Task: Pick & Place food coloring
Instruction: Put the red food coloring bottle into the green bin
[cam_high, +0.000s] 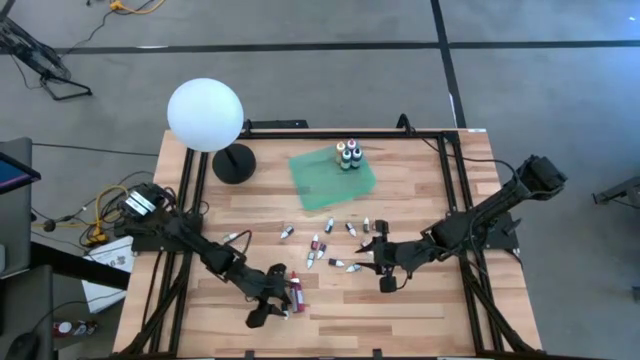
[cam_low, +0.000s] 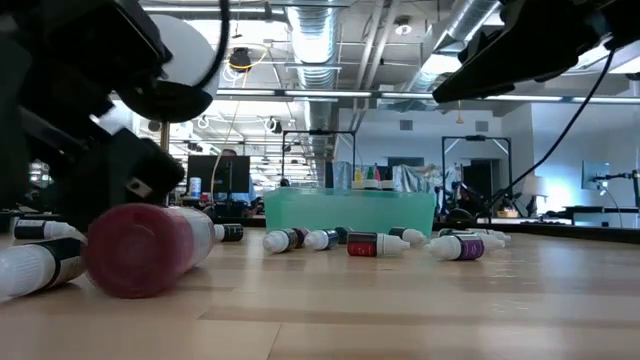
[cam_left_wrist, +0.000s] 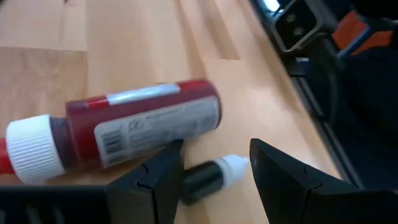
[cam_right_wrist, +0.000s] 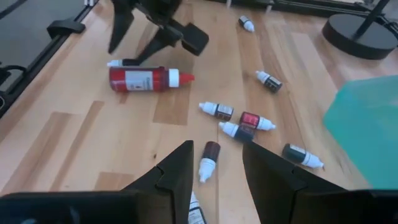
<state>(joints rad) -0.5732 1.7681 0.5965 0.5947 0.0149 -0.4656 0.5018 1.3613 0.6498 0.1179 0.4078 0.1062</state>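
Small food coloring bottles (cam_high: 325, 250) lie scattered on the wooden table, and four stand on the flat green tray (cam_high: 320, 185). A larger red bottle (cam_left_wrist: 130, 124) with a white cap lies on its side near the table's near edge. My left gripper (cam_left_wrist: 216, 146) is open right beside it. Its fingers stand on either side of a tiny dark dropper (cam_left_wrist: 211, 175) with a white tip; whether they touch it does not show. My right gripper (cam_right_wrist: 217, 149) is open and hovers over the scattered droppers, with a dark-and-white one (cam_right_wrist: 208, 159) just ahead of its fingers.
A lamp with a white globe (cam_high: 205, 115) stands on a black base (cam_high: 235, 163) at the table's far left. Black frame rails (cam_high: 450, 170) run along the table's sides. The low view shows the red bottle (cam_low: 140, 250) close up and the tray (cam_low: 350, 210) behind the droppers.
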